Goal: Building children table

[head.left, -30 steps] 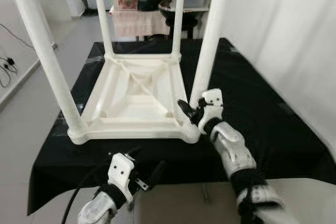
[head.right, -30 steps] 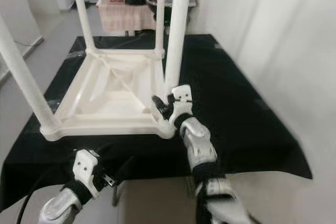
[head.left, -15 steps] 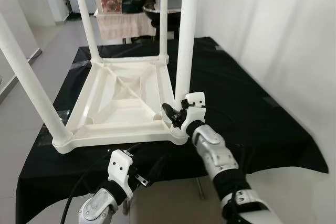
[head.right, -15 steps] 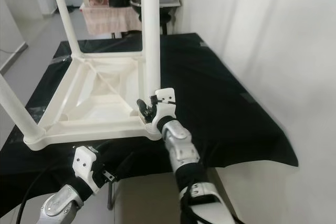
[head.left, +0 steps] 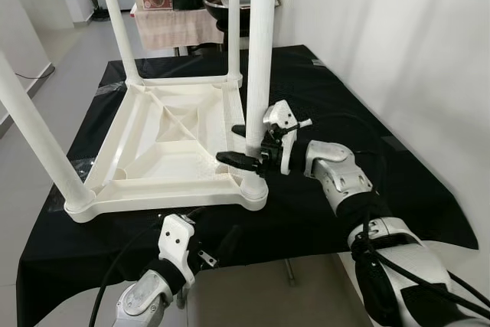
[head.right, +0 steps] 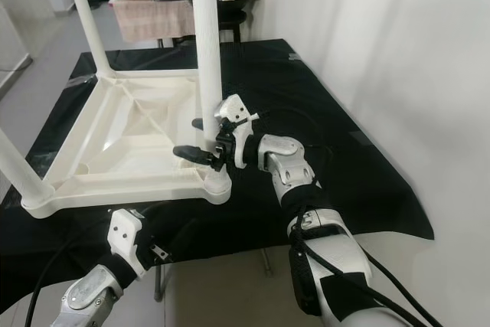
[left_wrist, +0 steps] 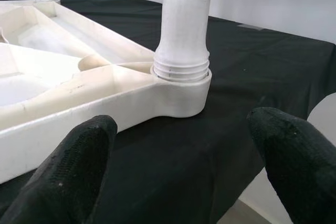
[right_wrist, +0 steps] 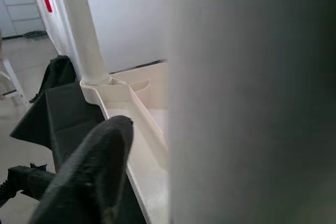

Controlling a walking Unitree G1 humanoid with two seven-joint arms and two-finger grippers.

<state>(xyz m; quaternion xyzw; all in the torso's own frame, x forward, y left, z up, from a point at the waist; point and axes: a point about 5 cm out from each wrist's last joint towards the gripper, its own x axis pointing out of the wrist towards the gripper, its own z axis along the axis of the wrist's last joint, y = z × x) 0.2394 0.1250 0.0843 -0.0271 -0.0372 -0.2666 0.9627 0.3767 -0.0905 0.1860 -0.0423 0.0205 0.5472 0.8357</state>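
Right tool (head.left: 246,145), fingers spread w/ the near-right leg (head.left: 259,74) between them low down, is not seen clamped; grip can't be confirmed. Left tool (head.left: 210,246) is held open and empty above the surface near its front edge. White kids' table (head.left: 172,147) is laid upside down on the black-draped surface (head.left: 367,151), four legs up. Step judged: seating/tightening this leg in its corner socket (left_wrist: 181,85). Next: fingers closed on leg, then twisted or pressed down.

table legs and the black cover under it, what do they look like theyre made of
Table legs: probably moulded plastic, cream-white with a matte, faintly grainy skin; ringed threads show where one enters its corner socket. Black cover: looks like thin cloth or sheet, dull black, draping over the edge, though the weave is too fine to tell.
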